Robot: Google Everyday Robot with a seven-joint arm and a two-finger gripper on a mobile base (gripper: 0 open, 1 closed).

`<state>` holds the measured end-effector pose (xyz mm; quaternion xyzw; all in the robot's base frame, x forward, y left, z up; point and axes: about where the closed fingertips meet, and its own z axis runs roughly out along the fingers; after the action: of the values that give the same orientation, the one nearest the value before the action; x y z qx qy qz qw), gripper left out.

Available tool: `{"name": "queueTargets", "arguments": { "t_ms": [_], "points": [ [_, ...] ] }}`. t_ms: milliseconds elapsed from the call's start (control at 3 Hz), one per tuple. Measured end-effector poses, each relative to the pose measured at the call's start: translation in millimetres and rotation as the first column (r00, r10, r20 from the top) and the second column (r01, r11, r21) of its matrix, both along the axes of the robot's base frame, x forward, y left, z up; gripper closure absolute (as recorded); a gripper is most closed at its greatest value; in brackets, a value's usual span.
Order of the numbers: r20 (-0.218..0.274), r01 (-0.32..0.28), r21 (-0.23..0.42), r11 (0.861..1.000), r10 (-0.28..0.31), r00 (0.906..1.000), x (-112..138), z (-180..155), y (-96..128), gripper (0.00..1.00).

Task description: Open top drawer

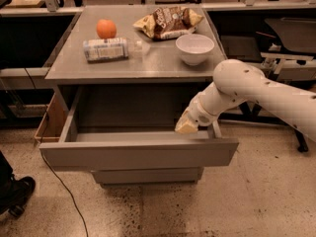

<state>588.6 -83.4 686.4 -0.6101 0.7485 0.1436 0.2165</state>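
The top drawer (pixel 138 153) is pulled well out of the grey cabinet; its wide flat grey front faces me and its deep grey box looks bare inside. My white arm reaches in from the right. My gripper (pixel 186 126) sits at the drawer's right end, just behind the top edge of the front, over the box's right corner. A narrower grey drawer front (pixel 147 175) shows below it, closed.
On the cabinet top (pixel 74 68) lie an orange (pixel 106 28), a lying white bottle (pixel 105 49), a chip bag (pixel 169 21) and a white bowl (pixel 195 48). A cable (pixel 64 191) runs over the floor at left. A dark shoe (pixel 16 195) is at bottom left. Benches stand behind.
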Motion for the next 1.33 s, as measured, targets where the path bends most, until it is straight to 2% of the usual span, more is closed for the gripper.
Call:
{"name": "queueTargets", "arguments": {
  "t_ms": [333, 667, 1000, 1333],
  "points": [
    [-0.076, -0.025, 0.02, 1.0, 0.026, 0.9968, -41, -5, 1, 1.0],
    [-0.076, -0.025, 0.02, 1.0, 0.026, 0.9967, -41, -4, 1, 1.0],
    [-0.156, -0.057, 0.024, 0.998, 0.06, 0.9859, -83, -9, -2, 1.0],
    [-0.156, -0.057, 0.024, 0.998, 0.06, 0.9859, -82, -9, -2, 1.0]
  ]
}}
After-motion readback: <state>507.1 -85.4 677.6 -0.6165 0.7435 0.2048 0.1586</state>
